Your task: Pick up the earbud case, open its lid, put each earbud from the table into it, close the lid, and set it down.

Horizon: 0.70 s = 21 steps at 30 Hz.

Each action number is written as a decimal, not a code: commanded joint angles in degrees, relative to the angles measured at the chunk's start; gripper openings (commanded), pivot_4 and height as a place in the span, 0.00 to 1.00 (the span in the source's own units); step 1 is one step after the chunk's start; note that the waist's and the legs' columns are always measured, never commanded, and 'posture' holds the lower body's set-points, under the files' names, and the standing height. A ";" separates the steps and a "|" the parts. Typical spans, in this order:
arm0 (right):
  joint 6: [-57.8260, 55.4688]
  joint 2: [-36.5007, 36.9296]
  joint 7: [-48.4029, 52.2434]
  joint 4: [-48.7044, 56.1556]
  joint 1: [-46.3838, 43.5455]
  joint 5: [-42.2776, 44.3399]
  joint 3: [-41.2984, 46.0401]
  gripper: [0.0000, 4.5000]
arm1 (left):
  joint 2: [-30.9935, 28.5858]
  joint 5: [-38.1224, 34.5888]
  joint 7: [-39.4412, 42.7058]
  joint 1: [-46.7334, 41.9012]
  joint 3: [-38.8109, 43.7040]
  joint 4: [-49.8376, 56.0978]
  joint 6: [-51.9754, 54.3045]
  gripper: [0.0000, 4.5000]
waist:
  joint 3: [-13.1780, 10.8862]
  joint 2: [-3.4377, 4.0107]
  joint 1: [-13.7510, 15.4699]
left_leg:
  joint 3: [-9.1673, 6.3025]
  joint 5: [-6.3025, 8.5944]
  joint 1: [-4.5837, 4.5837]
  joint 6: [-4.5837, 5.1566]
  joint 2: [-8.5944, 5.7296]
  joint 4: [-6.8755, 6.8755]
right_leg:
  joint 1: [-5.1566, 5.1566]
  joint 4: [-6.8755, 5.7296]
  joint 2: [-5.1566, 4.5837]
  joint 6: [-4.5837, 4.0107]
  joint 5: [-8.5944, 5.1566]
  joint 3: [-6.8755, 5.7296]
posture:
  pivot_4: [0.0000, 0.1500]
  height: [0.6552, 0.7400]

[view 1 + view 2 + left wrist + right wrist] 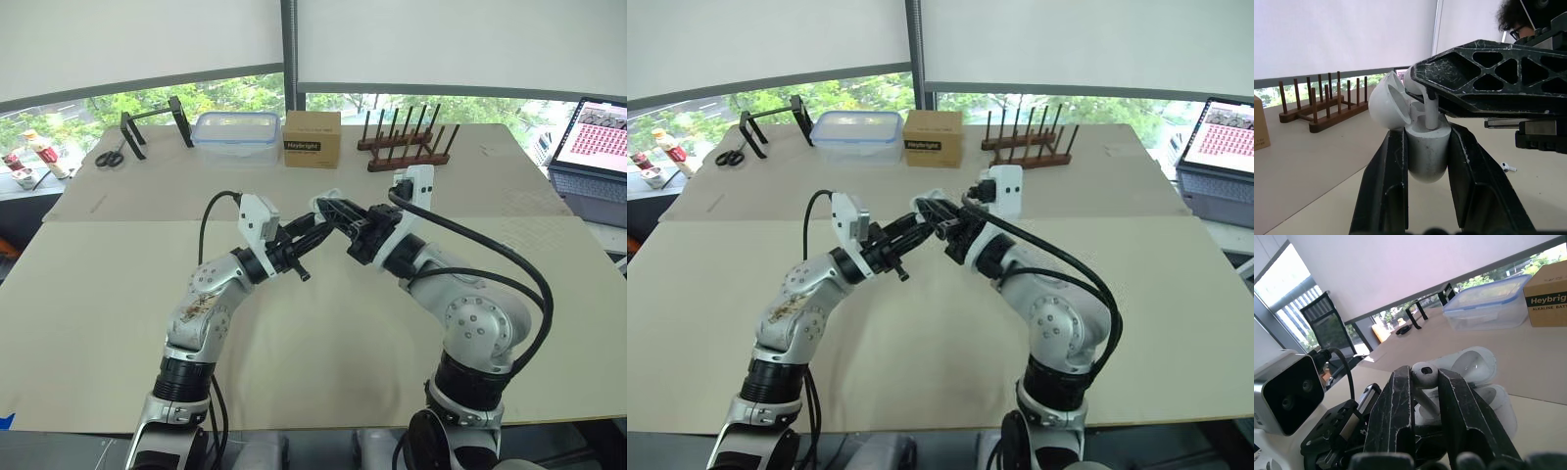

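Both arms bend inward, left end effector (1426, 147) and right end effector (1424, 379) clamped, tips meeting.

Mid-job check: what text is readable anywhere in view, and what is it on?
"Heybright": on the brown cardboard box at the far side of the table.
"ALKALINE BATT": on the same box in the right wrist view, cut off at the picture's edge.
Laptop screen: pink grid, too small to read.
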<state>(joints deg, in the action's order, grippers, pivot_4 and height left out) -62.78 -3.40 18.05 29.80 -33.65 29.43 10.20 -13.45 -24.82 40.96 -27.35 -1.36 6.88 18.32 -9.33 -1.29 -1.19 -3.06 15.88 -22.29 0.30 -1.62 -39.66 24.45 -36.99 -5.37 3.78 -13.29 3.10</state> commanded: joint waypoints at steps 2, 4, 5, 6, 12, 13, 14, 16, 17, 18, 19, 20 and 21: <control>3.10 0.35 -1.92 -0.66 1.05 0.04 -2.88 0.08 | 0.64 -0.49 0.33 -1.02 -0.50 1.57 -1.72 0.13 | 0.00 0.00 -0.04 | 0.01 0.00 -0.01 0.00 0.00 0.00 | 0.00 0.00 0.00 0.00 0.00 0.00 | 1.00 1.00; 3.82 0.58 -2.61 -0.71 1.61 -0.08 -3.87 0.08 | 0.83 -0.23 0.29 -0.77 -0.73 1.63 -2.10 0.13 | 0.00 0.00 -0.03 | 0.01 0.00 0.00 0.00 0.00 0.00 | 0.00 0.03 0.00 0.00 0.00 0.00 | 1.00 1.00; 4.16 0.74 -2.89 -0.68 1.84 0.03 -4.33 0.08 | 0.90 -0.08 0.28 -0.70 -0.80 1.65 -2.26 0.13 | 0.00 0.00 -0.03 | 0.00 0.00 0.00 0.00 0.00 0.00 | 0.00 0.06 0.01 0.00 0.00 0.00 | 1.00 1.00; 4.42 0.74 -3.23 -0.47 2.28 0.18 -4.95 0.08 | 1.00 0.27 0.17 -0.70 -0.86 1.43 -2.72 0.13 | 0.00 0.00 0.00 | 0.00 0.00 0.00 0.00 0.01 0.02 | 0.00 0.11 0.01 0.00 0.00 0.00 | 1.00 1.00; 6.42 0.54 -5.35 0.30 4.14 -0.01 -8.51 0.08 | 1.31 2.39 -0.18 -1.01 -1.29 0.20 -4.94 0.13 | 0.00 0.00 0.02 | 0.00 0.00 -0.01 0.00 0.01 0.02 | 0.00 0.14 0.01 0.00 0.00 0.00 | 1.00 1.00; 6.83 0.43 -5.74 0.31 4.37 -0.13 -9.02 0.08 | 1.44 2.74 -0.39 -1.13 -1.37 0.06 -5.21 0.13 | 0.00 0.00 0.01 | 0.00 0.00 0.00 0.00 0.01 0.02 | 0.00 0.14 0.01 0.00 0.00 0.00 | 1.00 1.00; 7.16 0.39 -6.09 0.30 4.52 -0.13 -9.38 0.08 | 1.53 3.01 -0.52 -1.20 -1.41 -0.05 -5.42 0.13 | 0.00 0.00 0.01 | 0.00 0.00 0.00 0.00 0.01 0.02 | 0.00 0.15 0.01 0.00 0.00 0.00 | 1.00 1.00; 7.85 0.55 -6.96 0.21 4.94 -0.73 -10.47 0.08 | 1.93 3.31 -1.03 -1.52 -1.32 -0.15 -5.66 0.13 | 0.00 0.00 0.04 | 0.00 0.00 0.00 0.00 0.01 0.02 | 0.00 0.16 0.01 0.00 0.00 0.00 | 1.00 1.00; 8.04 0.64 -7.23 0.17 5.11 -0.89 -10.86 0.08 | 2.06 3.40 -1.15 -1.63 -1.27 -0.16 -5.70 0.13 | 0.00 0.00 0.04 | 0.00 0.00 0.00 0.00 0.00 0.02 | 0.00 0.16 0.00 0.00 0.00 0.00 | 1.00 1.00; 8.09 0.96 -7.49 0.19 5.42 -1.26 -11.35 0.08 | 2.19 3.42 -1.26 -1.74 -1.18 -0.03 -5.61 0.13 | 0.00 0.00 0.06 | 0.01 0.00 0.00 0.00 0.01 0.02 | -0.01 0.17 0.00 0.00 0.00 0.00 | 1.00 1.00; 8.32 1.21 -7.76 0.19 5.67 -1.56 -11.66 0.08 | 2.27 3.44 -1.31 -1.81 -1.09 0.09 -5.52 0.13 | 0.00 0.00 0.06 | 0.00 0.00 -0.01 0.00 0.00 0.02 | -0.01 0.18 0.00 0.00 0.00 0.00 | 1.00 1.00; 8.53 1.38 -7.99 0.21 5.85 -1.76 -11.89 0.08 | 2.32 3.44 -1.33 -1.84 -1.03 0.18 -5.46 0.13 | 0.00 0.00 0.06 | 0.00 0.00 -0.01 0.00 0.00 0.02 | -0.01 0.17 0.00 0.00 0.00 0.00 | 1.00 1.00; 8.74 1.64 -8.39 0.14 6.19 -2.04 -12.00 0.08 | 2.34 3.40 -1.43 -1.91 -0.97 0.31 -5.38 0.13 | 0.00 0.00 0.06 | 0.00 0.00 -0.01 0.00 0.00 0.02 | -0.01 0.18 0.00 0.00 0.00 0.00 | 1.00 1.00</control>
<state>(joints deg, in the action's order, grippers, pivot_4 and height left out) -53.86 -1.79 9.81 29.77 -28.44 27.26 0.34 -11.83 -20.36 40.03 -26.97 -3.09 4.14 15.13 -9.33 -1.29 -1.13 -3.06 15.88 -22.30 0.30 -1.62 -39.64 24.44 -36.81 -5.36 3.78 -13.29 3.10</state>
